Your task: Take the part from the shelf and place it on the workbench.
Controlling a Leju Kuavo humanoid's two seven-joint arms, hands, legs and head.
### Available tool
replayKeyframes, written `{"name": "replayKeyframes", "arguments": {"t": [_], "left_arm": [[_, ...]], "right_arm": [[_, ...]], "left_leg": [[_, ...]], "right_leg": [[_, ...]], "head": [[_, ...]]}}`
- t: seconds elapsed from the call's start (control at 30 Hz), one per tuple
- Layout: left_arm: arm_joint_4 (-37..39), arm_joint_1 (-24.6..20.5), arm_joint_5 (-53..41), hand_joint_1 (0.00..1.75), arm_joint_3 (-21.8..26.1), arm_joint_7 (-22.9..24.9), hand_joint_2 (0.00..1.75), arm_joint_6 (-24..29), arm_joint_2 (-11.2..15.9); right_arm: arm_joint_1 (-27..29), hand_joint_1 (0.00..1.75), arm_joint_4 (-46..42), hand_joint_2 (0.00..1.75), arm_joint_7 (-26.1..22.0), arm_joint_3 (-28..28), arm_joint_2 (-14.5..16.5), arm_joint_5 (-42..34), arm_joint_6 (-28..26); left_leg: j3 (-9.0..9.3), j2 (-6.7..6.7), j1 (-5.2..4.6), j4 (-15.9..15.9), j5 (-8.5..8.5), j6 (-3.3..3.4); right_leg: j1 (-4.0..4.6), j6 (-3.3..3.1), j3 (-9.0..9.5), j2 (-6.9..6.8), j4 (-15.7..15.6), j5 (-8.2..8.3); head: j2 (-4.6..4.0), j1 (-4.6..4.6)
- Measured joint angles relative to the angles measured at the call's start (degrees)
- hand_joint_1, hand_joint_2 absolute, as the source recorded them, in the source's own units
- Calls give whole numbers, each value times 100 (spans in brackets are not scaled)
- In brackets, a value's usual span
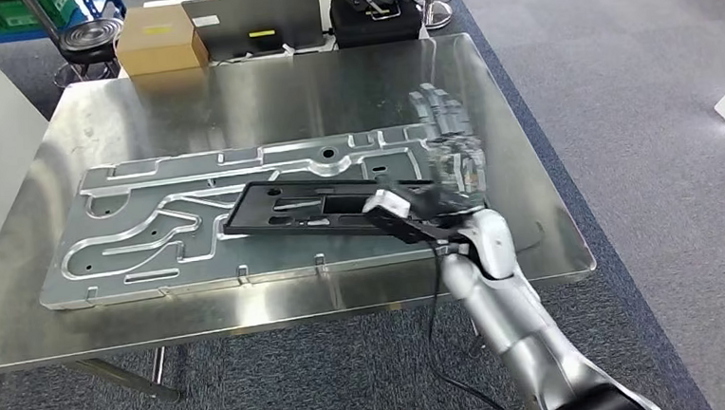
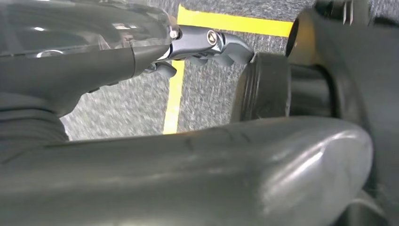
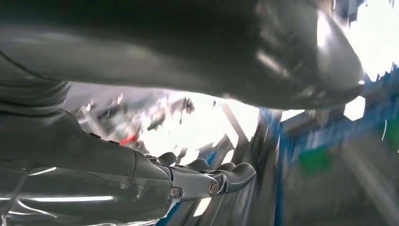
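My right hand (image 1: 439, 196) at the part, on the workbench

My fingers (image 1: 443, 114) are spread and lifted — nothing pinched; the black part (image 1: 326, 207) lies on the grey plate (image 1: 151, 232) beside my hand, the workbench (image 1: 238, 89) edge beyond. Risk, I think: my palm drags the part when I pull away.

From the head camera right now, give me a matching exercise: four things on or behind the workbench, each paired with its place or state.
Things:
1. black part
2. machined aluminium plate
3. cardboard box
4. right hand

Places or states:
A. behind the workbench's far edge, left
B. lying flat on the steel workbench
C. lying across the plate
D. at the black part's right end

Pairs: 1-C, 2-B, 3-A, 4-D
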Motion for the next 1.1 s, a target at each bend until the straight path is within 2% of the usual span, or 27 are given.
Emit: {"name": "replayKeyframes", "arguments": {"t": [0.07, 0.1, 0.2, 0.27, 0.3, 0.37, 0.4, 0.43, 0.47, 0.5, 0.57, 0.6, 0.63, 0.73, 0.77, 0.8, 0.9, 0.93, 0.97, 1.0, 1.07, 1.1], "left_arm": [[0, 77, 29, 0, 152, -59, 0, 5, 1], [0, 108, 23, 0, 228, -87, 0, 8, 1], [0, 171, 11, 0, 451, -151, 0, -7, -1], [0, 191, 11, 0, 557, -161, 0, -21, -1], [0, 190, 11, 0, 594, -162, 0, -25, 0], [0, 191, 12, 0, 648, -164, 0, -31, 1], [0, 195, 13, 0, 664, -164, 0, -32, 1], [0, 201, 15, 0, 670, -166, 0, -33, 1], [0, 207, 11, 0, 671, -166, 0, -33, 0], [0, 208, 5, 0, 671, -167, 0, -34, -2], [0, 208, -6, 0, 671, -168, 0, -33, -10], [0, 208, -6, 0, 671, -169, 0, -32, -14], [0, 205, -6, 0, 672, -171, 0, -31, -17], [2, 193, -6, 0, 675, -175, 0, -23, -9], [4, 191, -6, 0, 678, -178, 0, -17, -3], [5, 191, -5, 0, 681, -180, 0, -12, 3], [7, 193, -5, 0, 684, -185, 0, -7, 10], [7, 195, -6, 0, 684, -189, 0, -8, 10], [7, 197, -6, 0, 683, -192, 0, -11, 12], [7, 197, -7, 0, 682, -196, 0, -15, 14], [8, 189, -9, 0, 673, -199, 0, -23, 22], [8, 184, -15, 0, 669, -197, 0, -25, 26]], "right_arm": [[702, 0, -1222, 0, -324, -587, -174, -151, -148], [1022, 0, -1775, 0, -473, -853, -248, -278, -173], [1900, 0, -3145, 0, -844, -1508, -469, -731, -180], [2433, 0, -3854, 0, -1059, -1909, -562, -1051, -177], [2700, 0, -4161, 0, -1162, -2104, -591, -1210, -174], [3247, 0, -4635, 0, -1379, -2440, -614, -1473, -169], [3516, 0, -4815, 0, -1490, -2581, -612, -1568, -168], [3752, 0, -4954, 0, -1592, -2694, -602, -1639, -167], [3956, 0, -5063, 0, -1673, -2779, -583, -1688, -166], [4136, 0, -5157, 0, -1731, -2843, -557, -1726, -163], [4468, 0, -5312, 0, -1783, -2925, -485, -1783, -147], [4593, 0, -5362, 0, -1787, -2953, -450, -1802, -125], [4682, 0, -5393, 0, -1780, -2974, -418, -1813, -96], [4812, 0, -5405, 0, -1674, -3005, -342, -1803, 70], [4845, 0, -5400, 0, -1614, -3024, -307, -1783, 150], [4871, 0, -5389, 0, -1553, -3052, -262, -1757, 235], [4933, 0, -5287, 0, -1451, -3199, -78, -1709, 449], [4957, 0, -5223, 0, -1451, -3273, 1, -1706, 517], [4976, 0, -5146, 0, -1464, -3367, 88, -1709, 597], [4987, 0, -5069, 0, -1484, -3472, 179, -1715, 688], [4970, 0, -4881, 0, -1583, -3762, 382, -1726, 933], [4934, 0, -4765, 0, -1657, -3947, 489, -1725, 1086]], "left_leg": [[387, -7, 11, -744, 277, 23], [510, -13, 5, -975, 326, 50], [579, -26, -23, -1088, 291, 169], [611, -18, -21, -1124, 316, 247], [621, -12, -14, -1141, 333, 280], [604, -9, -23, -1145, 345, 315], [589, -11, -30, -1143, 349, 326], [575, -11, -37, -1141, 354, 330], [564, -8, -44, -1138, 360, 331], [558, -4, -47, -1135, 366, 327], [549, -1, -63, -1120, 381, 301], [544, -2, -75, -1113, 391, 278], [537, -2, -85, -1107, 406, 248], [502, 3, -91, -1094, 434, 143], [463, 3, -88, -1023, 350, 111], [397, 2, -81, -855, 177, 81], [139, 2, -58, 100, -564, 12], [132, 2, -57, 317, -684, -2], [223, 2, -56, 337, -693, -8], [424, 2, -55, 129, -604, -5], [999, 1, -60, -690, -375, 34], [1204, -3, -72, -1024, -296, 73]], "right_leg": [[1, 56, 24, -4, 42, -59], [7, 88, 23, -1, 60, -79], [8, 190, 33, 6, 65, -104], [-20, 256, 24, 21, 172, -234], [-29, 280, -50, 29, 378, -399], [-36, 308, -337, 35, 1079, -829], [-37, 315, -480, 35, 1425, -988], [-37, 317, -545, 36, 1613, -1041], [-37, 312, -504, 36, 1586, -984], [-37, 302, -349, 35, 1344, -843], [-27, 262, 125, 36, 551, -533], [-16, 234, 293, 40, 253, -440], [-4, 205, 380, 46, 85, -394], [-7, 103, 337, 50, 35, -304], [-20, 66, 305, 42, 20, -258], [-34, 26, 261, 31, 3, -208], [-25, -33, 84, 8, 8, -73], [-22, -30, 15, 4, 18, -26], [-20, -23, -56, 4, 34, 20], [-21, -11, -125, 5, 52, 62], [-16, 25, -235, 7, 101, 136], [-10, 53, -264, 7, 120, 170]], "head": [[0, 0], [0, 0], [0, 0], [0, 1], [0, 1], [0, 1], [0, 1], [0, 1], [0, 1], [0, 1], [0, 1], [0, 1], [0, 1], [0, 1], [0, 1], [0, 1], [0, 0], [0, 0], [0, 0], [0, 0], [0, 0], [0, 1]]}}
